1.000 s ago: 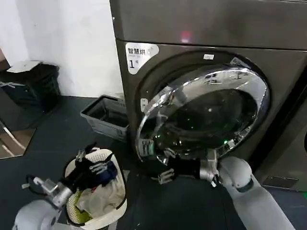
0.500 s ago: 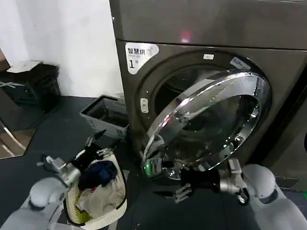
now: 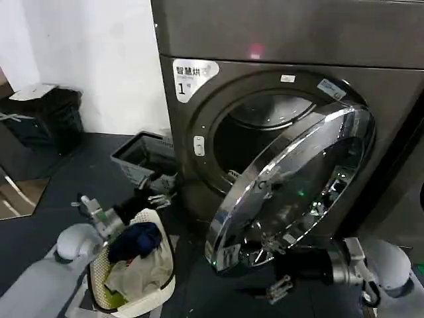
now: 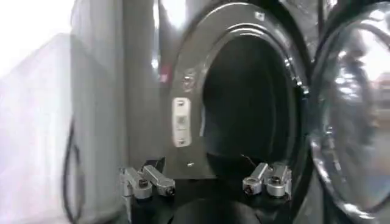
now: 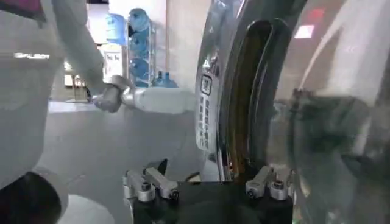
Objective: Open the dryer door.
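Dryer door: swung half open. Right gripper: jaws wide, at its lower rim. Left gripper: jaws wide, beside dryer.

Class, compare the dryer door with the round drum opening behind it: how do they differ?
The dryer door has a shiny chrome rim and tinted glass; the drum opening has a dull dark ring around a hollow. The door is swung out and tilted; the opening sits fixed in the dryer front. Both are round.

Chrome-rimmed dryer door swung half open; dryer drum mouth exposed.
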Robot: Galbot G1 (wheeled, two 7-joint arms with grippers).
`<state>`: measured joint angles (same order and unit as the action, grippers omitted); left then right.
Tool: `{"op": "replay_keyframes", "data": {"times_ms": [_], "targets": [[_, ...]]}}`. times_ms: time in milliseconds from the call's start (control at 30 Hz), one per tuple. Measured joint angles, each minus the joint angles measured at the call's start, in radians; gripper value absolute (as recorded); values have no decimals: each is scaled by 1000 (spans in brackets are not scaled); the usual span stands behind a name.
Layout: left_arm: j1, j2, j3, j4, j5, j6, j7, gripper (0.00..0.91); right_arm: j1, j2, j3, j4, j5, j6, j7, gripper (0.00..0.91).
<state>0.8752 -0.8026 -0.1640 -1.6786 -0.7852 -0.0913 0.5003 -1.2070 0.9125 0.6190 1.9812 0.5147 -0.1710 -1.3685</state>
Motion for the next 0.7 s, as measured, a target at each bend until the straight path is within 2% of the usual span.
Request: {"op": "replay_keyframes", "data": {"times_ms": [233,400,633,700], "targets": [[-80,-19,114,6,-5,-14,45,907,-54,22,175,-66,1,67,-71,907],[-115,-54,170,20,19,-50,69,907,-82,61,318,-132,-5,88,-77,907],[-152,-70,243,-8,14,-48,93,907,-102,94,529,-228,5,106,19,907],[-161,-70,266,-15,13,-49,90,907,-116,110,603,-246,-22,124,69,907]]}}
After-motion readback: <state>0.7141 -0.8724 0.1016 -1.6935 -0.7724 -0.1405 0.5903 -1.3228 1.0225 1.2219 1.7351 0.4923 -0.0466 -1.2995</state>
